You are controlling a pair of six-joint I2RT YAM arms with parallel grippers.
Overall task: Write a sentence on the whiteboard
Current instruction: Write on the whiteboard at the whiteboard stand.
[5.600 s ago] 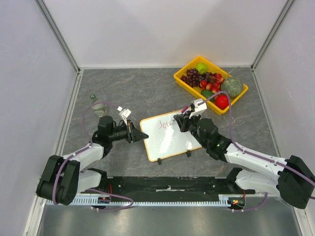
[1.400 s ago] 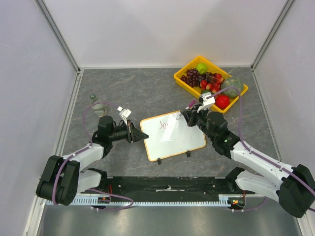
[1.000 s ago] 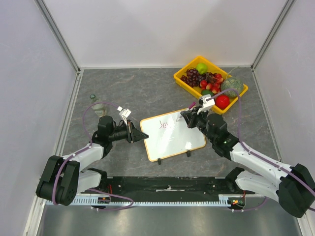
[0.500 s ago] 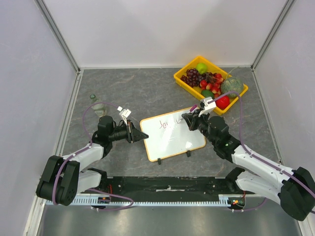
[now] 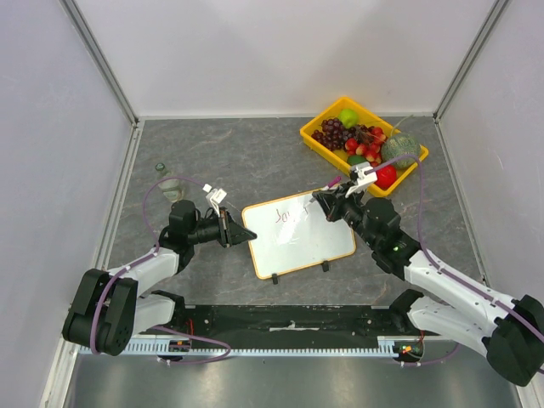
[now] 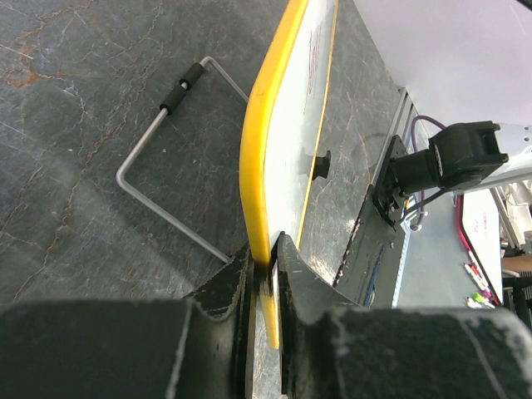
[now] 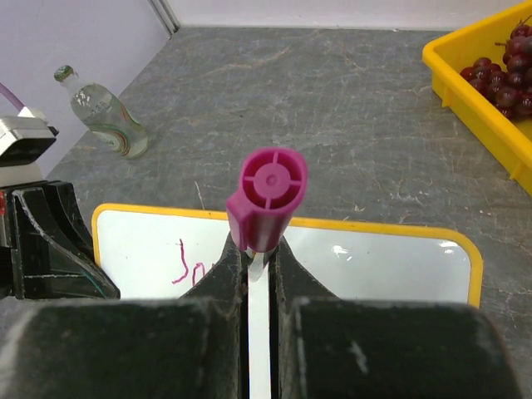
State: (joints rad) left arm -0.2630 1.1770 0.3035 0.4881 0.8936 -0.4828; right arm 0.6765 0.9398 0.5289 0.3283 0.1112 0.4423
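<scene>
The whiteboard (image 5: 296,245) lies tilted in the middle of the table, white with a thin yellow frame (image 6: 264,158). My left gripper (image 5: 245,234) is shut on its left edge (image 6: 268,259). Pinkish-red writing (image 5: 287,216) reading about "Joy" runs along the upper part, and its first letters (image 7: 188,264) show in the right wrist view. My right gripper (image 5: 333,204) hovers over the board's upper right area, shut on a magenta-capped marker (image 7: 268,196). The marker's tip is hidden behind the gripper (image 7: 259,254), so contact with the board cannot be told.
A yellow tray (image 5: 316,123) of fruit stands at the back right, close behind the right arm. A small glass bottle (image 5: 170,181) stands behind the left arm. The board's wire stand (image 6: 166,179) lies on the grey table under it.
My right gripper has shifted a little to the right with the marker over the board's upper part. The left gripper and the board have not moved.
</scene>
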